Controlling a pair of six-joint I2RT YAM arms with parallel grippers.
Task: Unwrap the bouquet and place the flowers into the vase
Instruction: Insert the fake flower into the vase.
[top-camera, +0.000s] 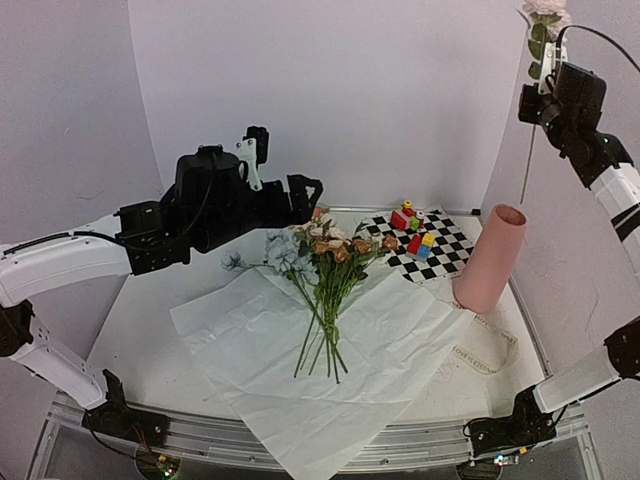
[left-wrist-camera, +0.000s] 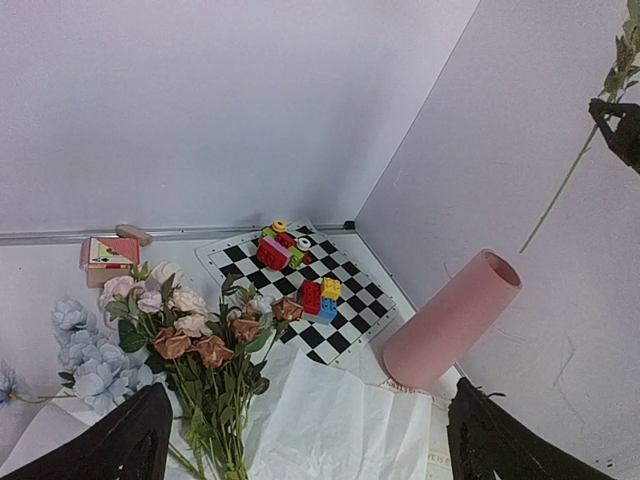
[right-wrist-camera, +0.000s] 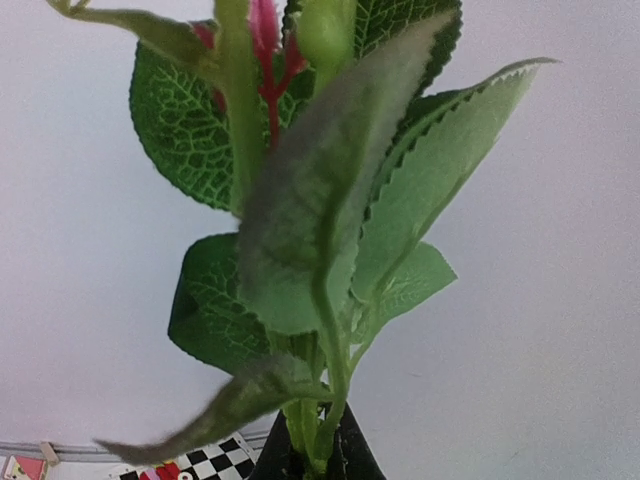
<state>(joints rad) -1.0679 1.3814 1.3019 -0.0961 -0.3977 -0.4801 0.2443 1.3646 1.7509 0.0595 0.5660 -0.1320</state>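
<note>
Right pincer clamped on the stem of one flower, I hold it high over the vase at the right, and next must lower the stem tip into its mouth; my left pincer gapes above the other flowers on the paper.

Table: paper, checkerboard, vase, maybe ribbon

1. Unwrapped bouquet: pink, peach and cream blooms, pale blue ones beside, green stems pointing toward the near edge, lying on the opened, creased white paper sheet spread over the bench.
2. Single flower raised high, pale pink bloom up, thin stem hanging, tip just above the vase, pinched in the right gripper.
3. Vase again: smooth matte pink cylinder, mouth up, just right of the paper.
</note>
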